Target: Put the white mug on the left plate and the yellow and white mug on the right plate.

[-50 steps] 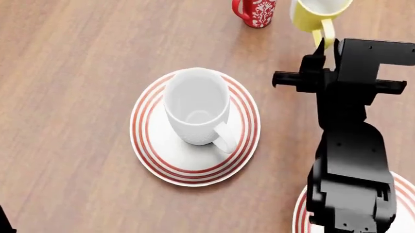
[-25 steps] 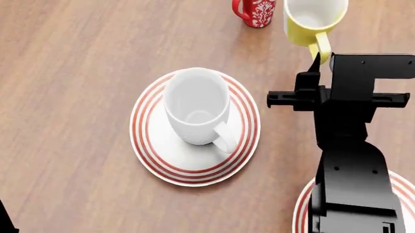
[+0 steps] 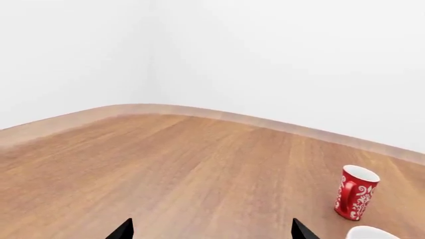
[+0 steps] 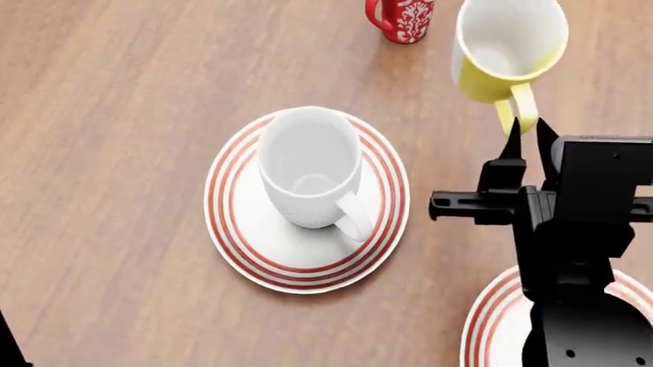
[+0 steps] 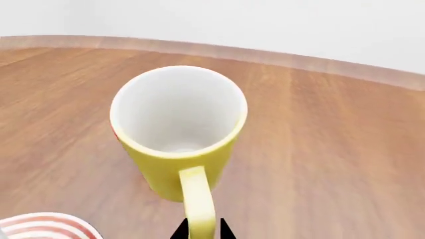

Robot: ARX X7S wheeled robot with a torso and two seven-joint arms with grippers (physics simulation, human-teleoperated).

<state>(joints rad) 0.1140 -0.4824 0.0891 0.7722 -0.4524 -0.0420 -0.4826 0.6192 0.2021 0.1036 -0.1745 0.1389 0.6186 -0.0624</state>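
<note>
The white mug [image 4: 309, 166] stands upright on the left plate [image 4: 245, 252], handle toward the near right. My right gripper [image 4: 525, 130] is shut on the handle of the yellow and white mug [image 4: 505, 50] and holds it tilted above the table; the right wrist view shows the fingertips pinching the yellow handle [image 5: 199, 209]. The right plate [image 4: 490, 325] shows at the near right edge, mostly hidden under my right arm; the left plate's rim shows in the right wrist view [image 5: 40, 224]. My left gripper [image 3: 209, 234] is open and empty; only its tips show. A sliver of it shows at the near left corner of the head view.
A red mug with white floral pattern [image 4: 403, 17] stands at the far edge of the head view, beside the yellow mug; it also shows in the left wrist view [image 3: 355, 193]. The wooden table [image 4: 112, 115] ends at a curved far edge against a white wall.
My right gripper has drawn back toward me with the yellow and white mug, lifting it from beside the red mug toward the right plate. The white mug has not moved.
</note>
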